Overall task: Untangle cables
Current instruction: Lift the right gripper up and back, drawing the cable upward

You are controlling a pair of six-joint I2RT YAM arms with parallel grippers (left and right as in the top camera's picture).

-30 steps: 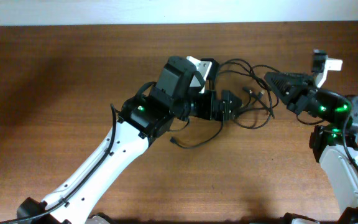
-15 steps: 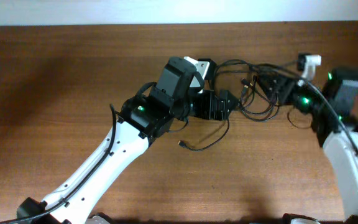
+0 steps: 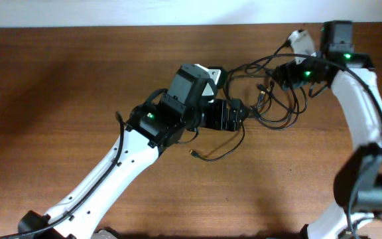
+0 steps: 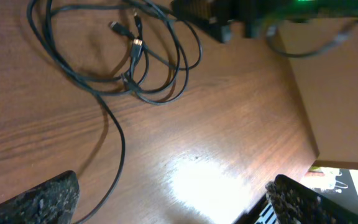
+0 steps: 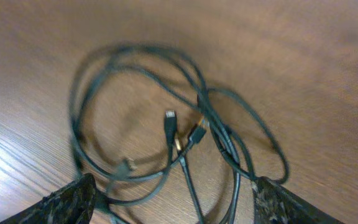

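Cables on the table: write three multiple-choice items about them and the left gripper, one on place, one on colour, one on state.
1. Where do the cables lie?
A in a tray
B on the table
C over a chair
2. What colour are they?
A white
B red
C black
3. How is the left gripper?
A open, empty
B shut on a cable
C shut, empty

Key:
1 B, the loops rest flat on bare wood.
2 C, every strand shows black.
3 A, its fingers stand wide apart with table and a black cable in view between them.
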